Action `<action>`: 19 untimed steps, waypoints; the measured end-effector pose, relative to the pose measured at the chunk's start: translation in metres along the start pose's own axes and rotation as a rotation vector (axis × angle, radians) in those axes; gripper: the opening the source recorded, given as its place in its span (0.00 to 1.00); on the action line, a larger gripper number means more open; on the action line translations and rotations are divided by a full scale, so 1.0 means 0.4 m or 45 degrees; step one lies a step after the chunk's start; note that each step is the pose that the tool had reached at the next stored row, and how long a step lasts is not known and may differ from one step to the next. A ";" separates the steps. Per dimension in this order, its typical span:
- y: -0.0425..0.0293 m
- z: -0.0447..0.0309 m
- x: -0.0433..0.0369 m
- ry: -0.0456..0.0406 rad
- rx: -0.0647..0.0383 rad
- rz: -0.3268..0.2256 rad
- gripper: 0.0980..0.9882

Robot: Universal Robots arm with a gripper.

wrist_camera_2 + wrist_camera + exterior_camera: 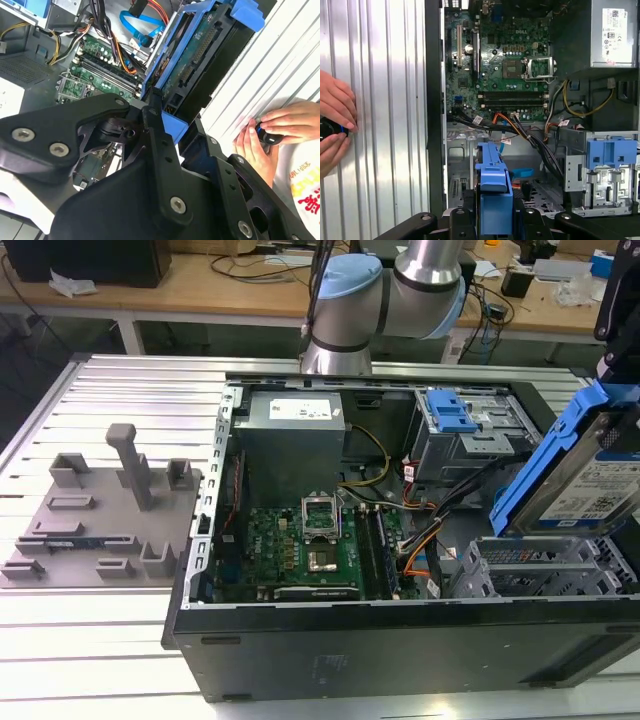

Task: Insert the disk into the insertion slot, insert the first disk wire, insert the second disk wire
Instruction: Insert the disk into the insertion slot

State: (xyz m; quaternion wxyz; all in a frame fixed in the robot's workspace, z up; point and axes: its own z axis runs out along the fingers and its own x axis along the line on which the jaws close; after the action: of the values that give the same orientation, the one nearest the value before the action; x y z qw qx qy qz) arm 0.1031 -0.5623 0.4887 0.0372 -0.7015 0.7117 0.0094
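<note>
Step in hand: the first, seating the disk. The gripper (494,220) has its fingers (155,135) clamped on the blue frame of the disk (585,485). The disk hangs tilted, one end high, just above the insertion slot (540,565) at the exterior view's right of the open computer case (300,640), not yet inside. The next move calls for levelling the disk and squaring it to the bay. The wires (415,552) nearby are probably unplugged.
</note>
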 end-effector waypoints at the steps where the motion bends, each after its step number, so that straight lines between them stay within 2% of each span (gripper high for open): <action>1: 0.000 0.004 -0.001 0.000 0.000 0.000 0.30; 6: 0.001 0.020 -0.001 0.000 0.000 -0.002 0.30; 12: -0.007 0.035 -0.001 0.000 -0.001 -0.013 0.30; 19: -0.006 0.040 0.000 0.000 -0.001 -0.013 0.30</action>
State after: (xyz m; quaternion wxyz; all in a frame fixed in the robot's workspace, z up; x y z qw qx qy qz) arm 0.1063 -0.5613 0.4727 0.0370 -0.7051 0.7081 0.0094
